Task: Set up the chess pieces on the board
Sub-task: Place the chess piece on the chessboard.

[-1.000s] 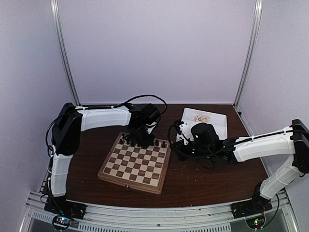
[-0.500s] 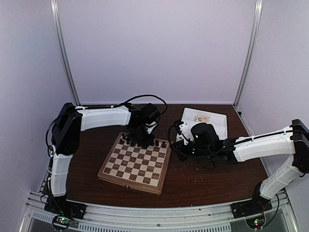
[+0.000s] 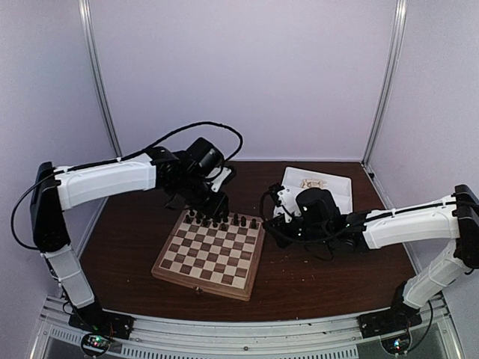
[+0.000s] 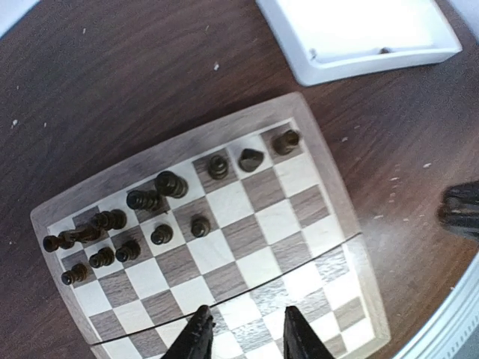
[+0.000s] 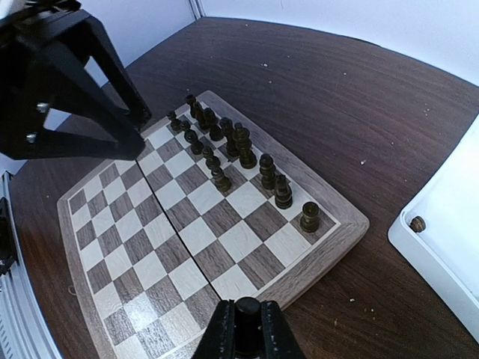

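Now the left arm (image 3: 112,179) is up and off the board (image 3: 212,262)! A second ago it was pressed right down among the dark pieces (image 3: 221,220) on the far rows. It has since lifted and drawn back to the left, its elbow swung wide over the bench (image 3: 314,277). Its wrist view shows the left fingers (image 4: 198,340) parted, with bare squares between them and nothing held. I take that as a drop just finished: a piece let go on the far side, and this arm free for another.

As for the pieces, the dark ones stand bunched on the two far rows of the board, more on one half than the other, so those rows are not yet full. The near half is bare squares. A few pale pieces (image 3: 312,182) lie in the white tray (image 3: 340,187) beyond the board's right corner, so that side of the set is not on the board yet. By my reckoning the task is well short of halfway.

Meanwhile the right arm (image 3: 408,224) has not budged across all three looks, hanging low between board and tray. The right fingers (image 5: 271,336) are closed. A small dark knob shows between the tips, perhaps a piece, though I cannot tell for sure.
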Controlling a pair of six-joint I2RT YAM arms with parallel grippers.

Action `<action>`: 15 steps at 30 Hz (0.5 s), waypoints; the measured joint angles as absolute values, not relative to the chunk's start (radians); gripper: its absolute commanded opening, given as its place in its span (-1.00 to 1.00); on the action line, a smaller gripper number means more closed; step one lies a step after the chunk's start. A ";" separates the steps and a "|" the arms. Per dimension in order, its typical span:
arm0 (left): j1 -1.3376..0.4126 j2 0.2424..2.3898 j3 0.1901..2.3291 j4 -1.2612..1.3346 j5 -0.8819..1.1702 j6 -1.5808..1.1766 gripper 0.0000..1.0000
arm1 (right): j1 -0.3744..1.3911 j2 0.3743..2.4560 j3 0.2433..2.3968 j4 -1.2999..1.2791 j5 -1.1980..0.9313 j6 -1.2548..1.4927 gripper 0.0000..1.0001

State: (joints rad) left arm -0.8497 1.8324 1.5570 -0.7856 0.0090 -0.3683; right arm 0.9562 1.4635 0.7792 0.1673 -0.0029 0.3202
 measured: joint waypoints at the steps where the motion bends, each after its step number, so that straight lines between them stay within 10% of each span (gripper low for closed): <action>1: -0.854 1.779 1.516 -0.751 0.028 -0.370 -0.30 | 0.956 1.459 0.785 0.163 -0.006 0.321 -0.98; 15: -0.933 1.417 1.068 -0.124 0.214 -0.274 -0.01 | 0.956 1.300 0.918 0.158 -0.120 0.493 -0.95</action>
